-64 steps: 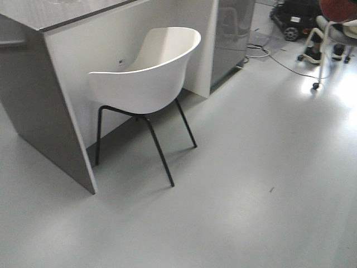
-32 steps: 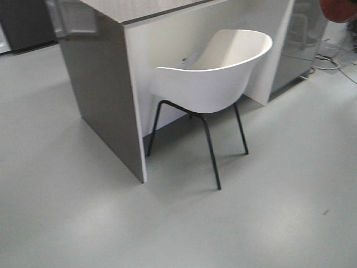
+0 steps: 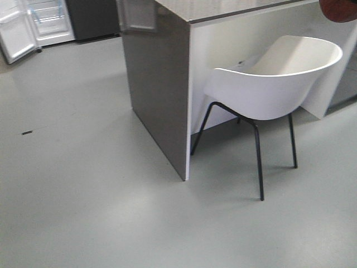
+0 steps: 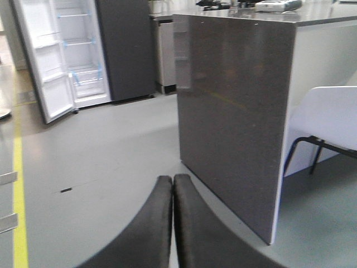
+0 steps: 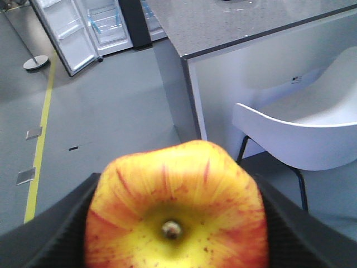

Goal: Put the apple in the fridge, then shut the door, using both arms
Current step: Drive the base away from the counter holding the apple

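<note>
Right wrist-mounted cam is showing the apple filling the bottom centre of the frame; the right gripper is clamping it, dark fingers pressing on either flank, jaws spread about as wide as the fruit. Stem is pointing straight back at the lens, so the core axis is running along the view direction; it's basically round though, so there's no real long axis to speak of. I'm guessing it's going to handle as firm and fairly light, with waxy, slick skin, and it'll be bruising if squeezed hard; gripping across the widest middle like this is looking like the right spot. Left gripper is sitting pinched fully together at the bottom of its own view, carrying nothing. Fridge is standing way off in the upper left, well apart from both arms; the door is hanging wide open, white liner showing; a grey counter and white chair are taking up the right side. So I'm reckoning we're mid-carry, with lots of floor to cover.
</note>
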Motion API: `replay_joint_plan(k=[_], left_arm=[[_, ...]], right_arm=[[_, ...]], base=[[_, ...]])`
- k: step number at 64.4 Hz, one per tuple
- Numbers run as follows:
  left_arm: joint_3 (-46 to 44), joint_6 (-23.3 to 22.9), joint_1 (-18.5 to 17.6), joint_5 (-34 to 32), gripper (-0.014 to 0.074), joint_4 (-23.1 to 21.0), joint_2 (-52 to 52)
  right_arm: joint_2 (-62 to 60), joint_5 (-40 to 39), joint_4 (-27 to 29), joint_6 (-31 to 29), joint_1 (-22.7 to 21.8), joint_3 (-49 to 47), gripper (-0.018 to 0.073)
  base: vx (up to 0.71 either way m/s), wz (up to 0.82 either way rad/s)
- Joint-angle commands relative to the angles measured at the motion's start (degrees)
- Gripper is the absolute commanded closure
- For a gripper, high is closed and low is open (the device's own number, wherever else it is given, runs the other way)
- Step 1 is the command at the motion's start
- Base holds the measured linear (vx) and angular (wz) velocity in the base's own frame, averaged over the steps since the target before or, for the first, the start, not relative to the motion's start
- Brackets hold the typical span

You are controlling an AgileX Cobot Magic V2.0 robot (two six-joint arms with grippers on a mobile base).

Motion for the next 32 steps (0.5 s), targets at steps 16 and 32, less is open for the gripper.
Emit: replay_joint_plan(k=[16,32], left_arm=[[-0.92,-0.36,-0.23,-3.88,0.0602,-0.05,-0.84],[-0.92,-0.36,-0.23,-3.88,0.0602,-0.05,-0.84]], right_arm=[[-1.61,-4.24,1.29,-0.40,-0.29,-1.90,0.0400],[-1.61,-4.24,1.29,-0.40,-0.29,-1.90,0.0400]], base=[[0.02,0.35],[0.04,0.37]])
